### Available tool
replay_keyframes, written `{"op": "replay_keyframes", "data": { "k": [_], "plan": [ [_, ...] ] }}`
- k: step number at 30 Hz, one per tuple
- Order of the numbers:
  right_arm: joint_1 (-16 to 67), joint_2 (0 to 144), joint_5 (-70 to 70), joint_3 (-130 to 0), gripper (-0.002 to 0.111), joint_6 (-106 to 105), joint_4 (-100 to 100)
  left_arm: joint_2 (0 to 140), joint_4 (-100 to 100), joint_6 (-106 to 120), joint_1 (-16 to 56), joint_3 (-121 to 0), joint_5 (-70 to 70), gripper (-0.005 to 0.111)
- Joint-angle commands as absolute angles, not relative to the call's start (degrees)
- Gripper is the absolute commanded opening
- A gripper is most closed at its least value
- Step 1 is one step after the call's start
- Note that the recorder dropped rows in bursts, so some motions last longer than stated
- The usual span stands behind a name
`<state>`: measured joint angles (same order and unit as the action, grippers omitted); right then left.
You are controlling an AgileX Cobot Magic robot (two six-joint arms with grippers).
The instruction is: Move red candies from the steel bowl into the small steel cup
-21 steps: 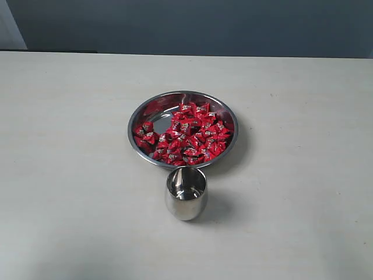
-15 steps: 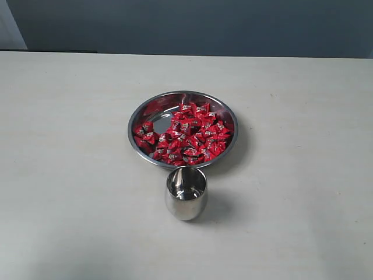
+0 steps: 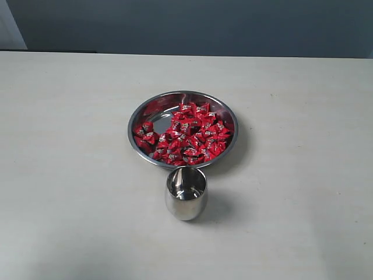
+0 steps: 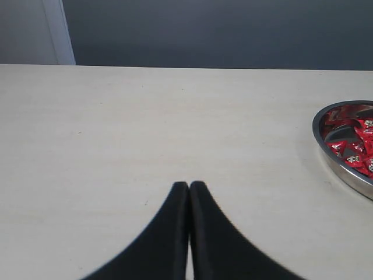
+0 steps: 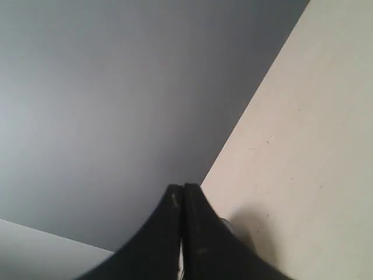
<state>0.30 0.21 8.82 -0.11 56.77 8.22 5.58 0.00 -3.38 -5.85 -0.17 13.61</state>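
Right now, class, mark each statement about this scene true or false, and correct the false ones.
1. The red candies lie in the steel bowl. True.
2. The small steel cup holds several candies. False: no candy shows inside it.
3. The small steel cup stands upright. True.
4. The left gripper is open. False: it is shut, holding nothing.
5. The right gripper grips a candy. False: it is shut on nothing.
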Motion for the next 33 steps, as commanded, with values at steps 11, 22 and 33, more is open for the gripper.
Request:
{"op": "replay_keyframes", "data": {
  "k": [11, 22, 33],
  "plan": [
    [0.1, 8.7, -23.0, -9.7, -0.001, 55.2, -26.8, 5.3, 0.0, -3.5, -5.6, 0.0, 13.4, 0.000],
    [0.1, 62.2, -31.5, -50.7, -0.001, 91.4, -81.8, 5.3, 0.0, -3.5, -5.6, 0.0, 13.4, 0.000],
    [11.4, 99.7, -19.6, -80.6, -0.001, 109.0, -99.9, 5.3, 0.0, -3.5, -5.6, 0.0, 13.4, 0.000]
  ]
}}
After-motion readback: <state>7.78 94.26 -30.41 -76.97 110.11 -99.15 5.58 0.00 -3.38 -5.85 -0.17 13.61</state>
